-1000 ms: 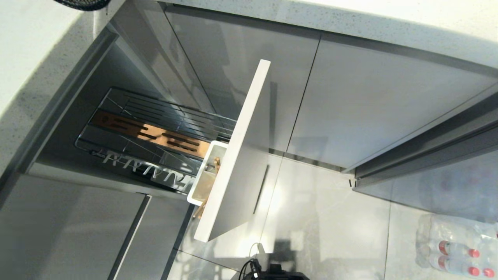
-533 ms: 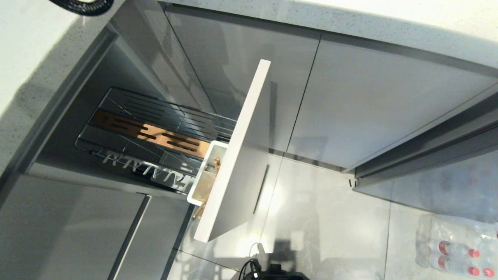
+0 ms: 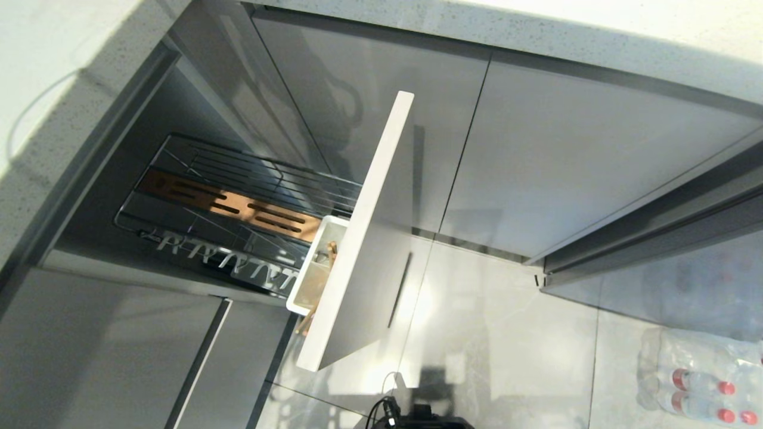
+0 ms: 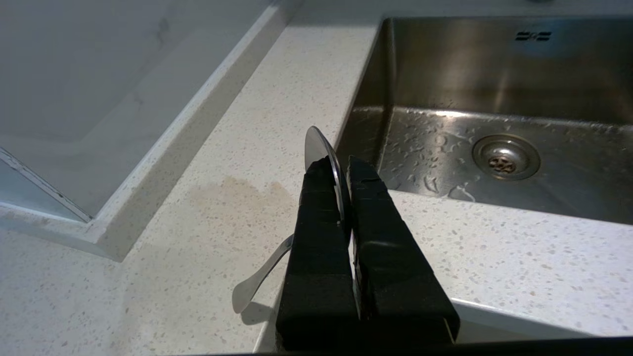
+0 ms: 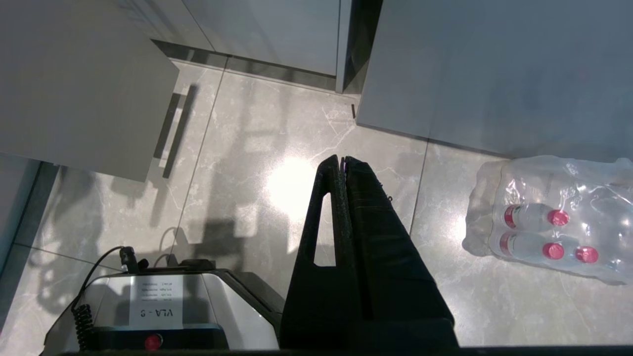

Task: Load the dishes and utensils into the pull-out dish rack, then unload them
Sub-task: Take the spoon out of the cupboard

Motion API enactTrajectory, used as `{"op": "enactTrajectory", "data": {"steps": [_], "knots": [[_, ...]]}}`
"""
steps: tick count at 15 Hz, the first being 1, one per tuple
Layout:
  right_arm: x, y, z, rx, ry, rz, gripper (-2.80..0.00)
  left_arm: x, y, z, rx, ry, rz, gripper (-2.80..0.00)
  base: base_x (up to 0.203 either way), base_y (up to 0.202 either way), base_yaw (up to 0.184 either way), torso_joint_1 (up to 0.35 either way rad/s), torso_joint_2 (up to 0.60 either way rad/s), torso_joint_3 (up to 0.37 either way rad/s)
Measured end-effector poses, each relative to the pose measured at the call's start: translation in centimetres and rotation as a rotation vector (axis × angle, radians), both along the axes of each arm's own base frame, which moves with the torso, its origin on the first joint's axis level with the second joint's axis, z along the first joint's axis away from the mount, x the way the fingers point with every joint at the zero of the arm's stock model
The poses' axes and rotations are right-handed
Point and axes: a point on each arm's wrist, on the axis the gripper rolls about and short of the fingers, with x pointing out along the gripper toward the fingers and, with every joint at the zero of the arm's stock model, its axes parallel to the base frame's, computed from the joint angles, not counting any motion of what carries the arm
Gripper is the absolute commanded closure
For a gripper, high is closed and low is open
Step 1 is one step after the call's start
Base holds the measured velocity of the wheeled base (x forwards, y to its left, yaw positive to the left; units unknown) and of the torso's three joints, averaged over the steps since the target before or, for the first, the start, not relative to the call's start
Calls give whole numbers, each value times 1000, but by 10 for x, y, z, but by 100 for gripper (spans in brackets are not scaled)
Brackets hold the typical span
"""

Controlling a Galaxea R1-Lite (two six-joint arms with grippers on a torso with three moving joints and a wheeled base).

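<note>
Fingers pinch the spoon over the counter, arm gone from head view.

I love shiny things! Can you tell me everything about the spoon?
The spoon is slim, shiny silver metal. The left gripper is shut on it, its black fingers pinching the bowl, whose rounded edge pokes out above them. The long curved handle hangs down to one side, its tip just over the speckled counter, casting a shadow there. A wet steel sink lies beside it.
</note>
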Motion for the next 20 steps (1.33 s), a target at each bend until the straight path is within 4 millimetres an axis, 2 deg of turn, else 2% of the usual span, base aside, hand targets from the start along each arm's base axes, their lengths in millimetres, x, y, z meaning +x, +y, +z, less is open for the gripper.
{"op": "enactTrajectory", "data": {"steps": [5,11,20], "knots": [[0,0,0,0,0,0,0,28,3,-7,26,39,123,0,0,0,0,0,0,0],[0,0,0,0,0,0,0,63,37,-15,74,108,348,0,0,0,0,0,0,0],[0,0,0,0,0,0,0,86,52,-38,161,315,507,0,0,0,0,0,0,0]]}}
